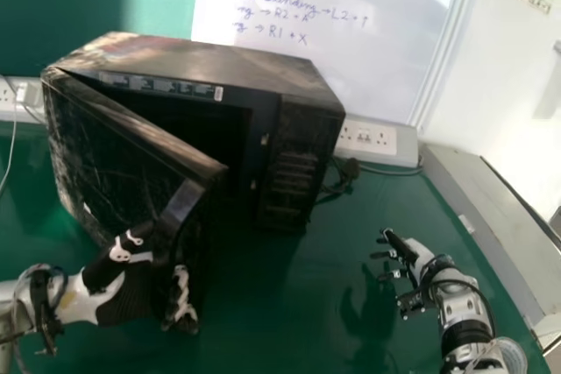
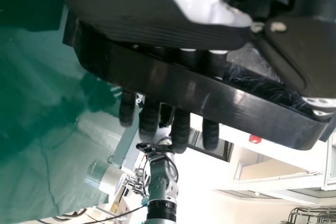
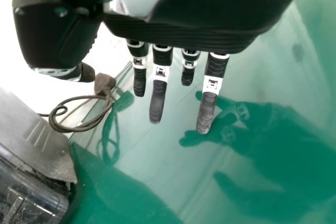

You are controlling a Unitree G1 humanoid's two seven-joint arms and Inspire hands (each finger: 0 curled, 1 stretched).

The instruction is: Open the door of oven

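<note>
The black oven [image 1: 307, 94] stands at the left of the table, its door [image 1: 110, 159] swung partway out and its dark cavity showing. My left hand [image 1: 123, 293] is at the door's free edge, with the curved handle [image 1: 180, 206] between thumb and fingers. In the left wrist view, the fingers of my left hand [image 2: 157, 17] pass behind the black handle [image 2: 210, 98], their tips showing beyond it. My right hand [image 1: 421, 256] is over the table, apart from the oven; in the right wrist view this hand [image 3: 210, 27] has its fingers extended, holding nothing.
The green table [image 1: 289, 321] carries the oven. Behind it are a power strip [image 1: 386, 142] and a cable [image 1: 346, 172], near the oven's right side. A long grey box-like ledge [image 1: 491, 216] borders the table on the right. A whiteboard [image 1: 351, 41] stands behind.
</note>
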